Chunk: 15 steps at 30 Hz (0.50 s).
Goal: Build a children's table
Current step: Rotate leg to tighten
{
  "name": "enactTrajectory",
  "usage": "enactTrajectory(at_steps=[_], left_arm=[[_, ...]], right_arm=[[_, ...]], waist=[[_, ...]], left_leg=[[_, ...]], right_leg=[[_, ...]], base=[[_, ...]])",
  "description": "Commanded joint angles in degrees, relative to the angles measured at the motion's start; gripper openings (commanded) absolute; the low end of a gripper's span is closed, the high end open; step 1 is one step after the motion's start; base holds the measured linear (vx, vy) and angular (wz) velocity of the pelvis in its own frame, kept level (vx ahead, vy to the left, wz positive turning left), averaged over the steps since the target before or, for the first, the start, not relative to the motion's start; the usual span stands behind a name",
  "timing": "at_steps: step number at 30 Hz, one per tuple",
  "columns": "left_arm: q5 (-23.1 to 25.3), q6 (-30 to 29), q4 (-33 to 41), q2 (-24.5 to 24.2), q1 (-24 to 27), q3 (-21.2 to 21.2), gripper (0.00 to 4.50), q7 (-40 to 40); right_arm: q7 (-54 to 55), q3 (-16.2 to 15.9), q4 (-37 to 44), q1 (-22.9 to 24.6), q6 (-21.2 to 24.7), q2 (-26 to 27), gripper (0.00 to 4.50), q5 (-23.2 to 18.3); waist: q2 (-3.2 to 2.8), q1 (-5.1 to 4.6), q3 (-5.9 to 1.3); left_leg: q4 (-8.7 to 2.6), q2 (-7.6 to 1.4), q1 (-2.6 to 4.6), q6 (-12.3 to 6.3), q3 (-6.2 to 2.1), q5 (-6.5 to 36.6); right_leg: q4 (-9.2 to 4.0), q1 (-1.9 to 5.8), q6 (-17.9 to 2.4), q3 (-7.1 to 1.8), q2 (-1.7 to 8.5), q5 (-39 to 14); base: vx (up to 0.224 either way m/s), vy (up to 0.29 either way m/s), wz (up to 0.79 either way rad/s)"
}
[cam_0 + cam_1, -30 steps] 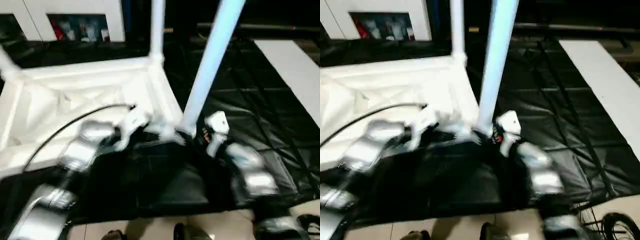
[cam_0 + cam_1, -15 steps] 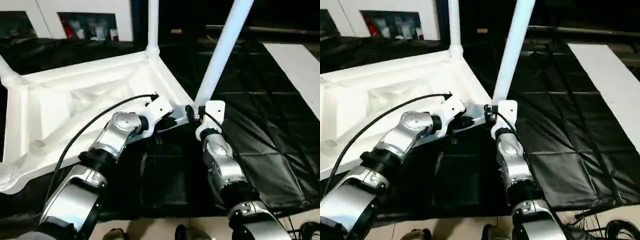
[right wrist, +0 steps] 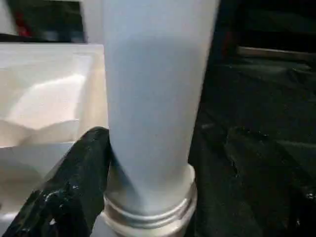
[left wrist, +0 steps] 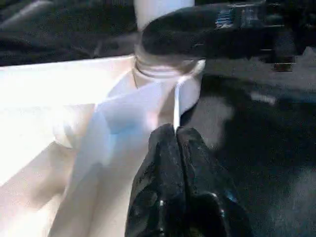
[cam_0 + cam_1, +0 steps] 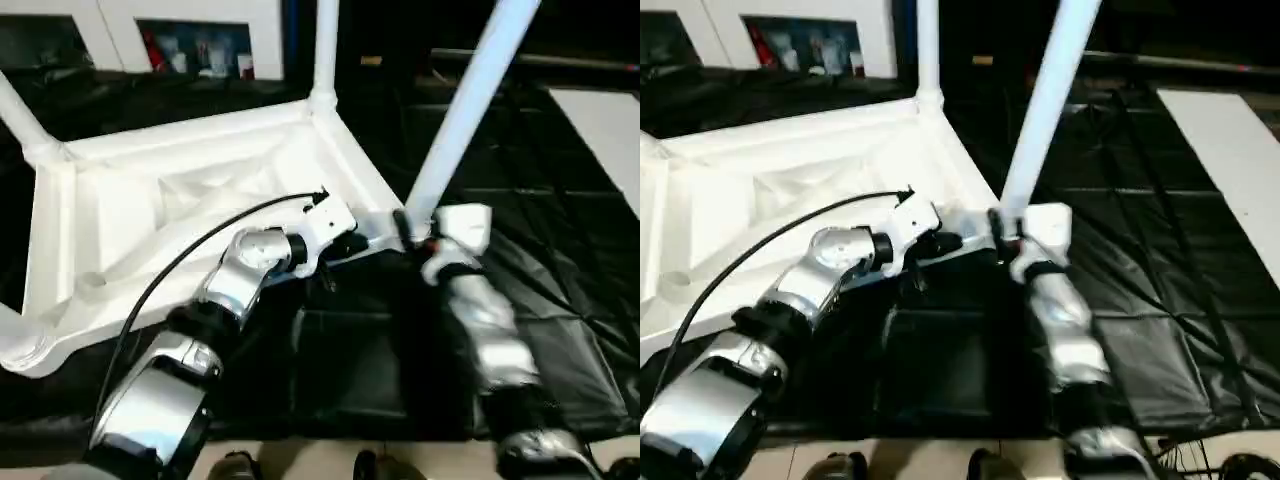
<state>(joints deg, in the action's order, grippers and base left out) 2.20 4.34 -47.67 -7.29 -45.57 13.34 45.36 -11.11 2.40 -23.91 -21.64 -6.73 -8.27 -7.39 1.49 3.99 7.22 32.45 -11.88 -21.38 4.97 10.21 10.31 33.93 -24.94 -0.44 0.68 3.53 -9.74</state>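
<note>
The tabletop [image 5: 190, 200] lies upside down on a black mat [image 5: 560, 250], ribbed underside up, filling the left and middle of the head views. Legs stand in its corner sockets: one at the far corner [image 5: 325, 50], one at the left far corner [image 5: 20, 115], and a near leg [image 5: 470, 100] rising at a slant from the near right corner, where its threaded base sits in the socket [image 4: 165, 69]. The left gripper [image 4: 174, 136] has its fingers pressed together, their tips against the thin rim of the tabletop just beside that socket. The right gripper [image 3: 148, 163] stands spread around the foot of the near leg, one black finger [image 3: 74, 182] beside the tube just above the threads; whether it touches the leg cannot be told. Beyond the tabletop stands a white cabinet [image 5: 200, 45] with glass doors, and a flat white board [image 5: 605, 125] lies on the mat at far right.
</note>
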Motion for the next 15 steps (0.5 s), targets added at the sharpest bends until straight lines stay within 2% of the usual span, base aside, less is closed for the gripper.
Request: enactTrajectory(at_steps=[1,3,4,5,6,7,8,9,10,11,12,13,15], left_arm=[[-1.5,-1.4,-0.7,-0.1,0.9,-2.0,0.43,0.2],[-2.9,-2.0,0.6,0.0,1.1,-3.1,0.48,0.8],[-5.0,-3.6,3.6,-0.2,1.8,-4.5,0.85,1.8],[-5.4,-3.9,4.2,-0.2,2.0,-4.8,0.85,2.0],[-7.3,-5.4,6.6,-0.1,2.7,-5.8,0.91,3.0],[-11.8,-9.7,12.5,0.0,4.8,-7.3,0.87,5.7],[-14.0,-11.9,15.4,0.0,5.9,-7.9,0.85,7.0],[-16.1,-14.2,19.1,-0.5,7.5,-7.9,0.94,8.6],[-19.0,-17.7,25.1,-1.9,10.5,-7.4,1.14,10.9],[-19.8,-19.0,27.1,-2.4,11.6,-7.1,1.31,11.6],[-20.1,-19.3,27.6,-2.6,11.9,-7.0,1.34,11.8],[-21.3,-21.0,30.8,-3.7,13.7,-6.5,1.27,12.8],[-22.8,-25.2,38.4,-7.5,19.3,-5.7,1.41,13.9]], right_arm=[[-3.8,2.9,3.2,3.3,2.1,-2.5,3.86,-3.7],[-6.7,3.1,4.5,4.9,3.9,-3.3,3.86,-6.0],[-10.6,1.9,4.9,6.9,5.0,-5.3,3.86,-5.8],[-11.3,1.6,5.0,7.3,5.1,-5.8,3.86,-5.6],[-13.3,0.9,4.9,8.0,5.4,-6.6,3.86,-5.6],[-16.4,0.2,5.1,9.1,6.4,-7.4,3.86,-6.3],[-17.5,0.1,5.4,9.4,7.0,-7.6,3.86,-6.7],[-18.9,-0.2,6.1,9.8,7.7,-7.7,3.86,-7.5],[-20.9,-1.2,7.8,10.3,8.6,-8.1,3.86,-8.7],[-21.5,-1.6,8.4,10.4,8.9,-8.2,3.86,-9.1],[-21.6,-1.7,8.6,10.4,9.0,-8.2,3.86,-9.2],[-22.5,-2.2,9.5,10.4,9.3,-8.3,3.86,-9.9],[-26.2,-3.8,11.7,9.7,10.5,-7.9,3.86,-12.0]], waist=[[0.12,-0.27,-4.88],[0.15,-0.21,-5.02],[0.15,-0.28,-5.02],[0.25,-0.28,-4.94],[0.28,-0.34,-5.05],[0.71,-0.48,-4.97],[0.60,-0.45,-4.96],[0.72,-0.63,-4.94],[0.52,-0.83,-4.82],[0.58,-0.85,-4.99],[0.54,-1.08,-4.86],[0.23,-1.21,-4.82],[0.09,-1.50,-4.75]], left_leg=[[-2.64,-0.24,0.53,-7.10,0.79,3.3],[-2.66,-0.24,0.31,-7.18,0.67,4.2],[-2.67,-0.33,0.23,-6.75,0.59,5.4],[-2.64,-0.35,0.20,-6.52,0.62,6.1],[-2.64,-0.38,0.22,-6.08,0.63,6.8],[-2.64,-0.49,0.04,-5.82,0.64,7.4],[-2.70,-0.53,-0.23,-5.79,0.43,7.1],[-2.63,-0.61,-0.10,-5.98,0.56,7.1],[-2.61,-0.67,-0.02,-6.39,0.67,7.3],[-2.60,-0.72,-0.07,-6.29,0.50,6.7],[-2.65,-0.78,-0.20,-6.69,0.53,6.2],[-2.64,-0.80,0.06,-6.57,0.55,6.9],[-2.80,-0.99,0.15,-5.97,0.50,7.8]], right_leg=[[-1.99,4.40,-15.3,-1.63,2.40,9.3],[-2.10,4.77,-15.8,-1.58,2.63,7.2],[-2.30,4.80,-16.2,-1.49,2.74,4.8],[-2.48,4.81,-16.2,-1.50,2.76,3.5],[-2.52,4.84,-16.4,-1.54,2.85,1.6],[-2.48,4.94,-16.7,-1.55,3.03,0.1],[-2.45,5.07,-16.9,-1.51,3.21,-0.5],[-2.41,4.82,-17.2,-1.53,3.12,-1.3],[-2.76,4.30,-16.9,-1.51,2.86,-2.4],[-2.32,4.77,-17.0,-1.48,2.97,-1.6],[-2.37,4.47,-16.5,-1.50,2.81,-1.4],[-2.58,4.26,-16.0,-1.49,2.82,-3.2],[-2.49,4.19,-15.7,-1.53,2.74,-4.3]], base=[[0.000,0.000,0.00],[0.000,0.000,0.00],[0.000,0.000,0.00],[0.000,0.000,0.00],[0.000,0.000,0.00],[0.000,0.000,0.00],[0.000,0.000,0.00],[0.000,0.000,0.00],[0.000,0.000,0.00],[0.000,0.000,0.00],[0.000,0.000,0.00],[0.000,0.000,0.00],[0.000,0.000,0.00]])
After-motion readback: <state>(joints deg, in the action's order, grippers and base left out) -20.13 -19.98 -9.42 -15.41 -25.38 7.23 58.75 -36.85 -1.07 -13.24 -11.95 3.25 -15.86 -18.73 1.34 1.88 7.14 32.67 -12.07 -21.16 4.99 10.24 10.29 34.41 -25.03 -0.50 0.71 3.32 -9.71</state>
